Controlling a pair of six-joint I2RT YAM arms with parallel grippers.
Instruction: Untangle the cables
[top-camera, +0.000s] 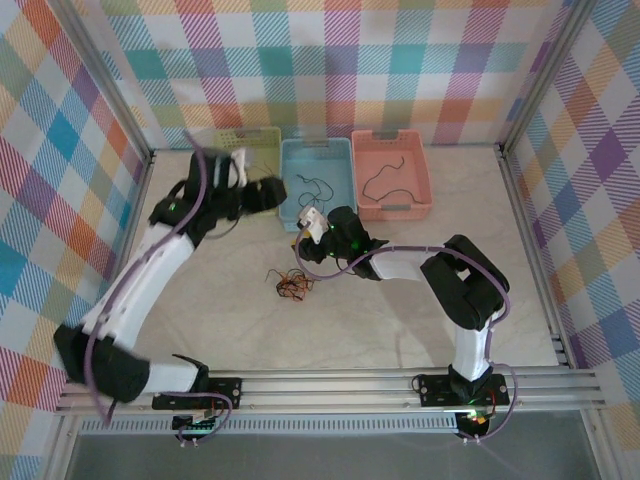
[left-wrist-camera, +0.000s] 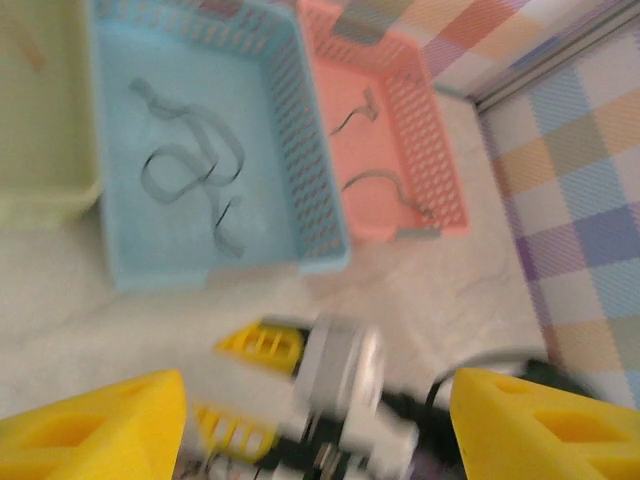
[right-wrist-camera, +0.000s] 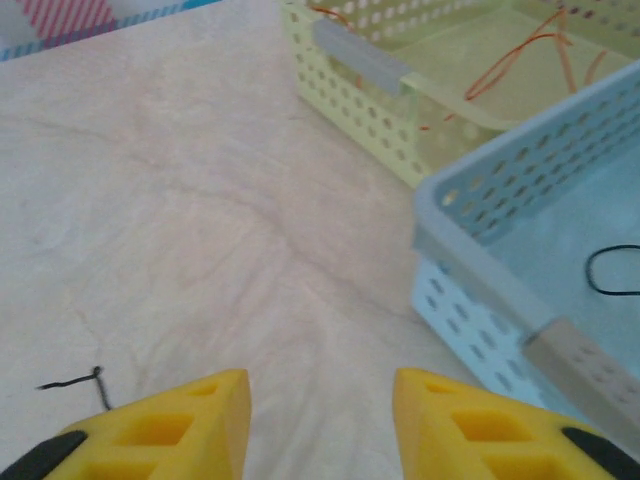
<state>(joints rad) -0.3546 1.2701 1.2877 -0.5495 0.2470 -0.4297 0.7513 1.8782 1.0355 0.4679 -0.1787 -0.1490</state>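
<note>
The left tool (left-wrist-camera: 320, 405) gapes wide, empty, close above the right tool (right-wrist-camera: 320, 410), narrower and empty too. Tangled cables (top-camera: 292, 282) lie on the desk (top-camera: 400, 320) nearby; arms this crowded could collide or drag the whole knot.

On my pale table (top-camera: 400, 320) a green basket (top-camera: 260, 133), blue basket (top-camera: 316, 144) and pink basket (top-camera: 389, 136) sit in a row; tangled cables (top-camera: 293, 282) lie nearer me.

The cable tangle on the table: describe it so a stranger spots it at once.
On the pale table, find the blue basket, the middle of three at the back. In front of it lies a small red-orange and dark knot of wires, bunched on bare tabletop, not in a basket.
</note>
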